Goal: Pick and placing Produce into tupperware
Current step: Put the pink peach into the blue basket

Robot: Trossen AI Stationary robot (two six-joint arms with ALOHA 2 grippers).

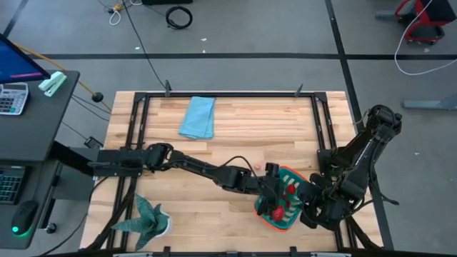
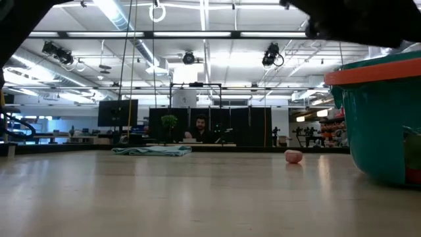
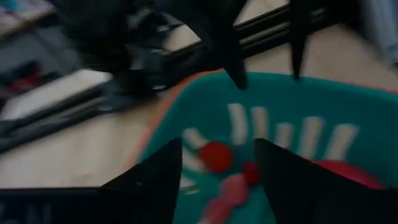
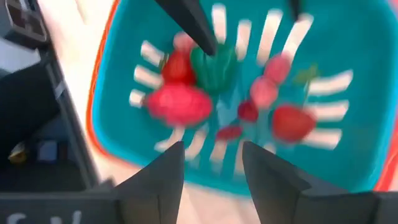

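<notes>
The teal tupperware (image 1: 288, 175) with its orange rim stands near the table's right near corner; its wall fills the right of the low view (image 2: 385, 118). Several red and pink produce pieces (image 4: 177, 102) and one green piece (image 4: 214, 65) lie inside on the pale slot marks. One pink piece (image 2: 293, 156) rests on the table just beyond the container. My left gripper (image 1: 275, 196) (image 3: 217, 168) hovers open over the container's inside, nothing between its fingers. My right gripper (image 1: 307, 203) (image 4: 211, 165) hangs open above the container from the right.
A light blue folded cloth (image 1: 198, 118) lies at the far side of the table. A green star-shaped plant (image 1: 146, 218) sits at the near left corner. Black frame rails (image 1: 228, 95) border the table. A person (image 2: 200, 128) sits in the room behind.
</notes>
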